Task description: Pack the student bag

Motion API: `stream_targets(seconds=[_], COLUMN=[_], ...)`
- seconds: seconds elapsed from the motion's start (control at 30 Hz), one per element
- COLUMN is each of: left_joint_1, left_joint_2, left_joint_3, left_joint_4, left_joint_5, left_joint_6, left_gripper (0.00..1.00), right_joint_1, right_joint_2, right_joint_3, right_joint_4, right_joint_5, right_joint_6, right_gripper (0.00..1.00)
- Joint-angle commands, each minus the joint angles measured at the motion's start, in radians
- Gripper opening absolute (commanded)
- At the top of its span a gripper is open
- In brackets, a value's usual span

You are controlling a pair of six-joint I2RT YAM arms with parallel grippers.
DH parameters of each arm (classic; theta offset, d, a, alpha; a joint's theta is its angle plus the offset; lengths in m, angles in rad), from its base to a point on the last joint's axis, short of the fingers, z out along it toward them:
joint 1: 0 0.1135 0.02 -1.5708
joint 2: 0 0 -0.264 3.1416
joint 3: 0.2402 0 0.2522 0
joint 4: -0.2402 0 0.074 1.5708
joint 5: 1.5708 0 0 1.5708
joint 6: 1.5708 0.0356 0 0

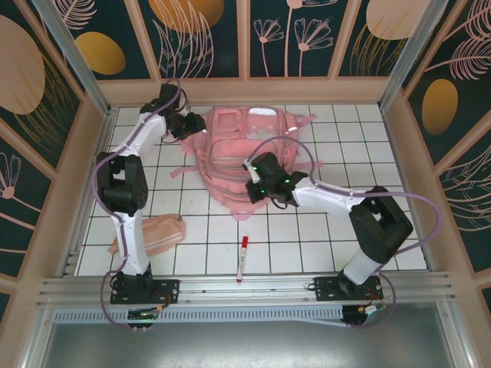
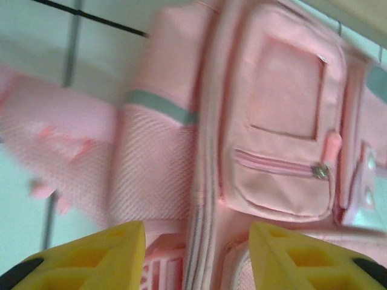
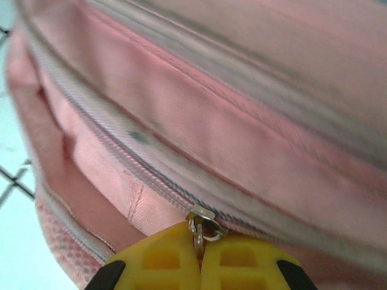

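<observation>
You're unzipping the bag [image 1: 230, 146]: your right gripper [image 3: 199, 257] pinches the zip pull [image 3: 204, 225], and your left gripper [image 2: 196, 244] hangs spread above. Next, drag the pull steadily along its track.

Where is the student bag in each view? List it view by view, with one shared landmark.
Top external: student bag lies far-centre on the white tiled table, between both arms.
Left wrist: centre and right, zipped front pocket right of middle.
Right wrist: upper left to lower right, zipper pull bottom centre.
Shared landmark: the table's dark grid lines.
</observation>
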Motion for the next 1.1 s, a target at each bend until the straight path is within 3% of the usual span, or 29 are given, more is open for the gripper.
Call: stream_targets(seconds=[0.0, 0.27, 0.3, 0.33, 0.57, 0.8, 0.87, 0.97, 1.07], left_joint_1=[-0.007, -0.007, -0.006, -0.007, -0.008, -0.016, -0.016, -0.016, -0.014], left_joint_2=[-0.089, -0.464, -0.489, -0.509, -0.521, -0.470, -0.445, -0.411, -0.365], left_joint_3=[-0.071, -0.556, -0.589, -0.620, -0.794, -0.762, -0.749, -0.717, -0.662], left_joint_4=[-0.159, -0.055, -0.039, -0.016, 0.244, 0.294, 0.281, 0.234, 0.176], left_joint_5=[-0.060, 0.021, 0.024, 0.031, 0.125, 0.006, -0.031, -0.068, -0.107], left_joint_6=[-0.034, -0.271, -0.304, -0.339, -0.576, -0.597, -0.559, -0.474, -0.388], left_gripper=[0.50, 0.63, 0.65, 0.72, 0.70, 0.52, 0.39, 0.00, 0.00], right_joint_1=[0.052, 0.093, 0.096, 0.099, 0.133, 0.174, 0.182, 0.181, 0.164], right_joint_2=[0.100, 0.305, 0.316, 0.324, 0.336, 0.326, 0.323, 0.307, 0.267], right_joint_3=[0.148, 0.358, 0.366, 0.370, 0.365, 0.353, 0.353, 0.338, 0.283], right_joint_4=[0.083, 0.144, 0.148, 0.153, 0.186, 0.215, 0.199, 0.145, 0.077], right_joint_5=[-0.093, -0.172, -0.177, -0.181, -0.211, -0.198, -0.180, -0.149, -0.110], right_joint_6=[0.043, 0.093, 0.091, 0.091, 0.079, 0.077, 0.063, 0.043, 0.019], right_gripper=[0.00, 0.00, 0.00, 0.00, 0.00, 0.00, 0.00, 0.00, 0.00])
